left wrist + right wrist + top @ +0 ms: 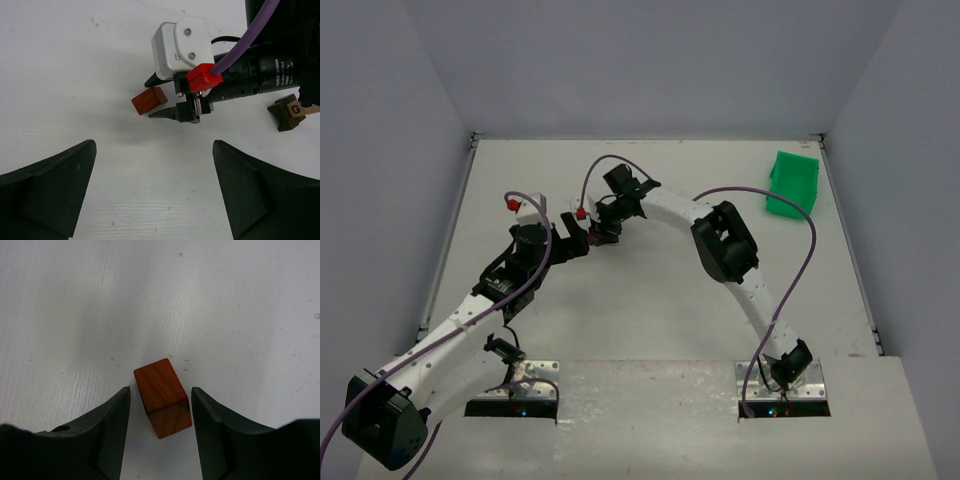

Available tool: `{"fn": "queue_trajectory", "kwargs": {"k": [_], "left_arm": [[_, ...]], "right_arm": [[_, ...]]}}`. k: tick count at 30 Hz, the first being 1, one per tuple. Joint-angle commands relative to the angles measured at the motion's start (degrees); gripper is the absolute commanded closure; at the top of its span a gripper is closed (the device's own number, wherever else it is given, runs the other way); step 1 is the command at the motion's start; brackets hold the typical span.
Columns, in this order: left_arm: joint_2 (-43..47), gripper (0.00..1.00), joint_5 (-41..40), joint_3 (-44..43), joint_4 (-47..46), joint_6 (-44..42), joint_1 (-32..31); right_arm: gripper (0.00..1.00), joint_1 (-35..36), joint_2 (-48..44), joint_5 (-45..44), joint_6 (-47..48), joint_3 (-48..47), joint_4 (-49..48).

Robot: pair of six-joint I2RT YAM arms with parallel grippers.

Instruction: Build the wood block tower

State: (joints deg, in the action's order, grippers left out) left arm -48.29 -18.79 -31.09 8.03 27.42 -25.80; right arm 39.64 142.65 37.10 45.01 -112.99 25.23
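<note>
The small reddish-brown wooden block (159, 382) is a smooth-faced cuboid with fine grain lines and crisp edges. It lies flat on the white table (670, 330), a little left of the middle, turned at an angle to the right gripper (161, 392) that straddles it. That gripper's matte black fingers (112, 430) stand partly open on either side of the block. A clear sliver of table shows on one side and the barest gap on the other, so nothing is clamped. In the left wrist view a dark brown wooden block (287, 114) with a light tan face bearing the letter G sits near the right arm's black body, well apart from the red block. The left gripper (154, 145) hovers just beside the right one with its broad black jaws spread wide and holding nothing. A boxy white plastic camera housing (181, 47) with a red connector (204, 77) and a glossy purple cable (250, 40) rides on the right wrist. The tabletop is matte and faintly ribbed, with small specks. Plain pale grey walls (650, 60) enclose it on three sides, and a green plastic bin (792, 185) stands near the far right corner.
</note>
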Motion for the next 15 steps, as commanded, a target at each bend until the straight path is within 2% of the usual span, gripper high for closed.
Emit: {"fn": "queue_trajectory", "kwargs": {"k": [1,8,11,15], "left_arm": [[0.2,0.0,0.5,-2.0,-2.7,-0.5,0.2],[0.1,0.0,0.9,-1.9,-2.9,-0.5,0.2],[0.5,0.0,0.9,-1.9,-2.8,-0.5,0.2],[1.5,0.0,0.9,-1.9,-2.5,-0.2,0.2]], "right_arm": [[0.5,0.5,-2.0,0.4,0.5,-0.9,-2.4],[0.62,0.6,-4.6,0.2,-1.2,1.9,-4.3],[0.69,0.7,-8.1,-1.7,-6.6,4.4,-8.5],[0.71,0.7,-12.9,-9.0,-13.9,8.5,-12.6]]}}
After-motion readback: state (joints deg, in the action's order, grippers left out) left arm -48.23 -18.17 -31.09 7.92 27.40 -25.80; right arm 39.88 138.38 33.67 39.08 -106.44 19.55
